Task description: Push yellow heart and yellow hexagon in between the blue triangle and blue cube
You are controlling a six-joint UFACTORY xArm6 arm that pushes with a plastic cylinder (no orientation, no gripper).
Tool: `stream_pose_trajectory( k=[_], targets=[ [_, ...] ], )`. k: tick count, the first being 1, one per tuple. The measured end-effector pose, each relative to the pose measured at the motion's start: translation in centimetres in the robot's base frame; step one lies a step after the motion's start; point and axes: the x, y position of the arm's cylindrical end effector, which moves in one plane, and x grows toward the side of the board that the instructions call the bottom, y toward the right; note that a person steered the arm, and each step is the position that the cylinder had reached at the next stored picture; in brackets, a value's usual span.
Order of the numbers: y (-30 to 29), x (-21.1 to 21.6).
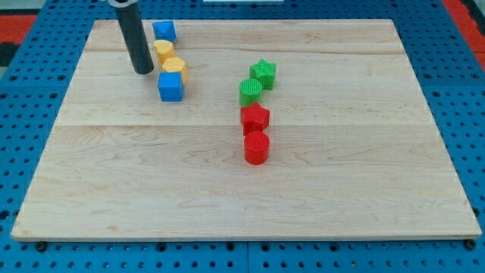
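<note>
Standing at: my tip (142,70) rests on the surface (341,189) just beside the yellow pieces, at about 9 o'clock from them, with a thin gap to the nearest one.
Jaws: none on this rig, only a plain rod, so there is no wide, narrow or holding state to tell.
Yellow heart: the upper yellow piece (164,51), at 6 o'clock from the blue triangle (164,31) and touching or nearly touching it; I take it for the heart, though the shape is small.
Yellow hexagon: the lower yellow piece (175,67), touching the heart and sitting just at 12 o'clock from the blue cube (170,86).
Progress: judging by the column of four, both yellows already lie between the two blues; at most a small nudge looks left.
Handling: the pieces look small, light, stiff and smooth, likely to slide easily on the wood and spin if hit off-centre.
Where to press: on a flat side, through the middle, gently.
Risk: a hard push towards 3 o'clock could knock them out of line.
Bystanders: green star (264,73), green cylinder (250,92), red star (255,117) and red cylinder (256,148) sit well apart.
</note>
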Motion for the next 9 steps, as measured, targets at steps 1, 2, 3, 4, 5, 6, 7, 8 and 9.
stream_pose_trajectory(
  k=[1, 2, 3, 4, 5, 6, 7, 8, 9],
  targets=[
    [-0.1, -2.5],
    [0.7, -4.0],
    [2.7, -4.4],
    [2.6, -4.6],
    [-3.0, -4.6],
    [-6.7, -7.0],
    [-5.2, -10.8],
    [-3.6, -11.0],
    [-3.4, -10.2]
  ],
)
